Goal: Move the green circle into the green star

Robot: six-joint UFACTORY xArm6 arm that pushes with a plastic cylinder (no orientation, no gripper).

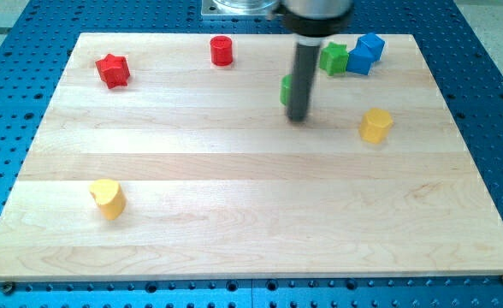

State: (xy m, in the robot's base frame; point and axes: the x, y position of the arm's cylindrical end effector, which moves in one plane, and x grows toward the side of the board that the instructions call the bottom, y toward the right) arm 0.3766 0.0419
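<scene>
The green circle (pixel 286 89) sits right of centre in the upper part of the board, mostly hidden behind my rod. My tip (pixel 298 118) touches the board just below and right of it, close against it. The green star (pixel 334 58) lies above and to the right of the circle, near the board's top edge, with a blue block (pixel 366 53) touching its right side.
A red star (pixel 113 70) lies at the upper left and a red cylinder (pixel 222 50) near the top centre. A yellow hexagon-like block (pixel 375 125) sits right of my tip. A yellow heart-like block (pixel 108 198) lies at the lower left. The wooden board (pixel 251 239) rests on a blue perforated table.
</scene>
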